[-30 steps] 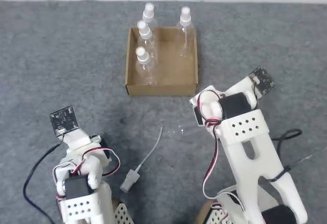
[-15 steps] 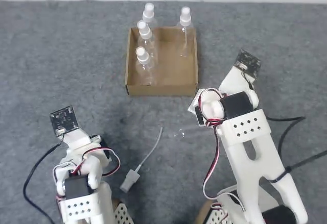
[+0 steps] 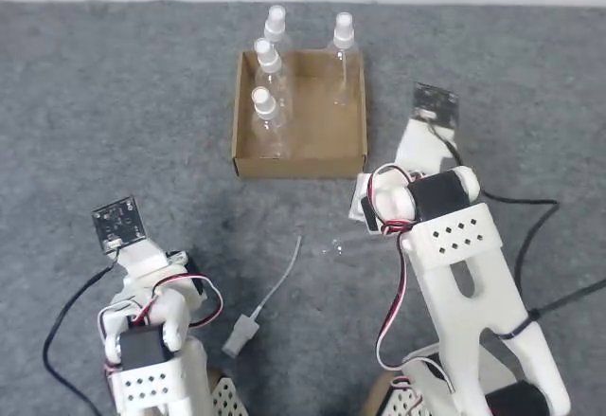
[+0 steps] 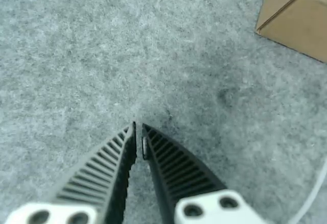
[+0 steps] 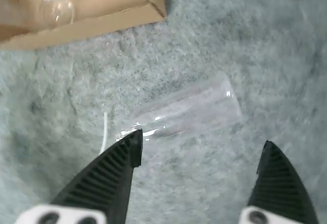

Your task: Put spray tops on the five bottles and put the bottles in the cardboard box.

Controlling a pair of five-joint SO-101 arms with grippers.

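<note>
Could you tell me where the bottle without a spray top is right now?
In the right wrist view, the uncapped bottle lies on its side on the carpet, between the cardboard box and the open right gripper.

Fixed overhead camera: I look steeply down on the grey mat [image 3: 123,103], with both arm bases at the near edge and the cardboard box [image 3: 299,165] on the far side. My left wrist camera rides close above the mat, sighting along the left gripper [image 4: 138,127] toward one corner of the box [image 4: 296,20]. My right wrist camera looks down past the right gripper [image 5: 202,143] at a lying bottle [image 5: 189,109] and the box [image 5: 87,22]. All three views share the box.
</note>
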